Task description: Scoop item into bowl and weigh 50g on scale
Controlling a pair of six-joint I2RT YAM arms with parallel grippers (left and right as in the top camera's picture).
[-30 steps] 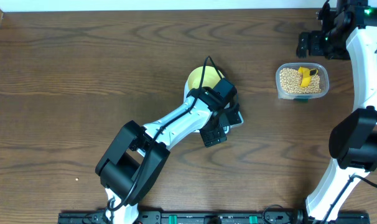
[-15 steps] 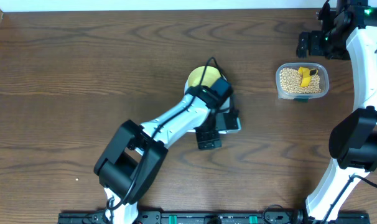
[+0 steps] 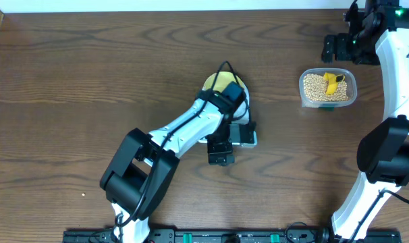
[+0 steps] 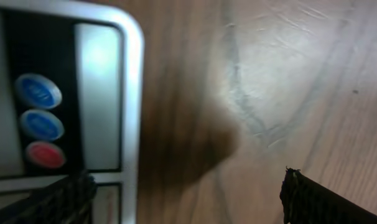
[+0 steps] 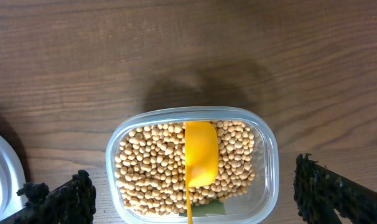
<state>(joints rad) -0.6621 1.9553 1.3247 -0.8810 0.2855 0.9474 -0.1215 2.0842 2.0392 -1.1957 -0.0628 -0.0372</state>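
The left arm [image 3: 184, 131] reaches diagonally forward and inward with its wrist bent. The left gripper [image 4: 188, 199] faces down, jaws spread wide. The right arm [image 3: 393, 81] stretches far forward along its own side, and the right gripper [image 5: 198, 196] likewise gapes wide.

Table [image 3: 90, 81] dark wood grain; tub [image 5: 269, 155] clear plastic; scale [image 4: 132, 93] glossy white.

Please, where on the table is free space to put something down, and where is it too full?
Free: the table's left half, beyond the bowl and left arm; the strip between the scale and the tub. Crowded: the centre, where the left arm covers bowl and scale, and the far right corner, with the tub and right arm.
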